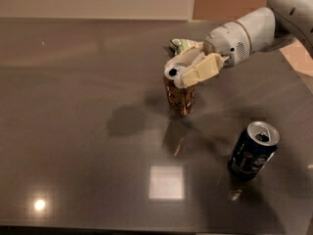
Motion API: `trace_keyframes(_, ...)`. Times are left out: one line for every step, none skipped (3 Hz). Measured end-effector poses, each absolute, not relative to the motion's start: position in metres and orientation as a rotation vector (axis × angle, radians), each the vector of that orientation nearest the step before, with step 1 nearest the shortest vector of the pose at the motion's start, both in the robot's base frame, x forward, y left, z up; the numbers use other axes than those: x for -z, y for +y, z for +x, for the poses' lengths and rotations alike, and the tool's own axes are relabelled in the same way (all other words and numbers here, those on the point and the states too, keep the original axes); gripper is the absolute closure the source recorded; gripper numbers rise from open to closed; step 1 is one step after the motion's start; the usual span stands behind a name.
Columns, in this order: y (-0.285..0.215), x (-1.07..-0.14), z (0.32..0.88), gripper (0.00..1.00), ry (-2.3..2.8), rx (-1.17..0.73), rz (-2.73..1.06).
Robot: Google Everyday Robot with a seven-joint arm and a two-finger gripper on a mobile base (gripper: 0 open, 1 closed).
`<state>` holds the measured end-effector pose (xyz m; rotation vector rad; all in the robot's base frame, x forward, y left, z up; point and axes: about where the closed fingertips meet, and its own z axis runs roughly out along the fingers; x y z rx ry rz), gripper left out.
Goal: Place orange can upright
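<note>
The orange can (180, 99) is copper-coloured with dark markings and stands nearly upright at the middle of the dark table (73, 106). Its base is at or just above the surface. My gripper (188, 71) reaches in from the upper right and is shut on the can's top end, with the cream fingers (201, 70) on either side of the silver rim. The can's label patch is hidden.
A dark blue can (253, 152) stands open-topped at the front right, slightly tilted in view. A green and white packet (183, 44) lies behind the gripper. A bright square reflection (166, 181) sits on the table near the front edge.
</note>
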<state>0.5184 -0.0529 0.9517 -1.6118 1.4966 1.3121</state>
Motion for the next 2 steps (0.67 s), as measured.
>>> trace_keyframes(-0.0534,-0.9409,0.5128,0.75,1.468,-1.38,-1.566)
trace_keyframes(-0.0542,-0.9346,0.5105,0.52,1.457,-1.413,-1.536)
